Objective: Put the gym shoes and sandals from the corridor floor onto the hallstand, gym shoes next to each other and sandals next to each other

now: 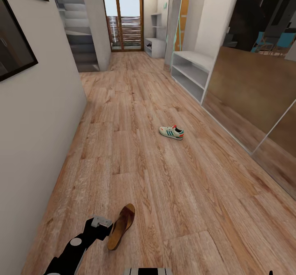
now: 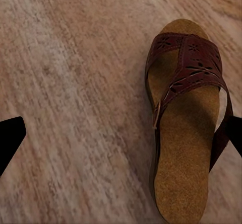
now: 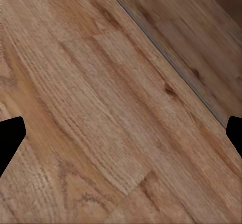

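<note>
One sandal [image 1: 122, 224] [image 2: 189, 118], dark brown with a tan footbed, lies on the corridor floor [image 1: 135, 151] close in front of me. My left gripper [image 1: 102, 224] [image 2: 121, 138] hangs over it, open; the sandal sits toward one of the black fingertips [image 2: 233, 133], and nothing is gripped. One gym shoe [image 1: 172, 132], cream with green stripes and an orange-red heel, lies on the planks mid-corridor. The hallstand [image 1: 193, 57], pale grey with open shelves, stands against the right wall further along. My right gripper [image 3: 121, 133] is open over bare planks.
A white wall [image 1: 37, 114] runs close along my left. Mirrored sliding doors [image 1: 255, 98] line the right side before the hallstand. Stairs [image 1: 80, 32], a glazed door [image 1: 123, 15] and a white shelf unit [image 1: 155, 40] close the far end.
</note>
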